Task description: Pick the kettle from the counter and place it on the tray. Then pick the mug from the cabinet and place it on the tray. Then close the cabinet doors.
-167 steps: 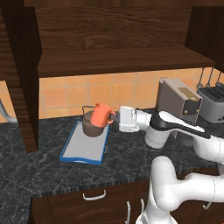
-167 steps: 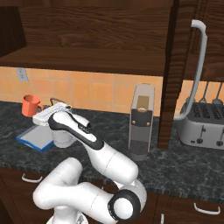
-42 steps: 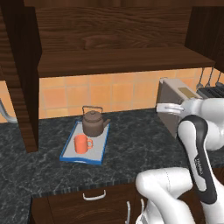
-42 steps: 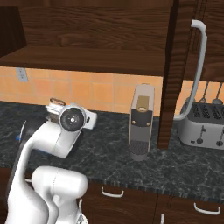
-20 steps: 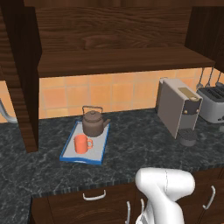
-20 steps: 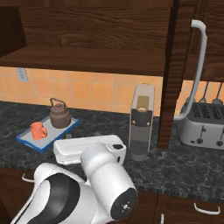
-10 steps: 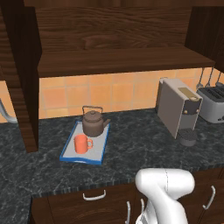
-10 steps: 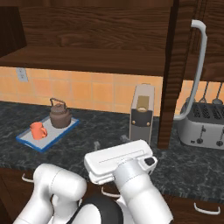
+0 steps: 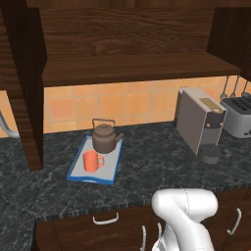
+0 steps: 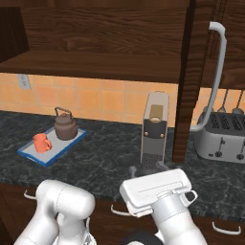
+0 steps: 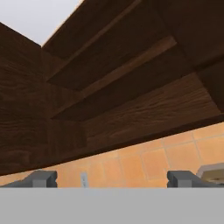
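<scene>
Left base view: the squat brown kettle (image 9: 104, 138) and small orange-red mug (image 9: 91, 161) sit on the blue-rimmed tray (image 9: 112, 172) on the dark marbled counter (image 9: 147, 166), left of the boxy grey coffee machine (image 9: 199, 121).

Right base view: the dark wood cabinet door (image 10: 190, 81) stands open.

Hand view: the gripper (image 11: 111, 178) faces the cabinet's (image 11: 131, 87) underside, jaws wide apart, holding nothing.

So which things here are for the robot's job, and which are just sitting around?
For the job: kettle, mug, tray, counter, cabinet, cabinet doors.

Just there: coffee machine, toaster, wall outlet, lower drawers.
</scene>
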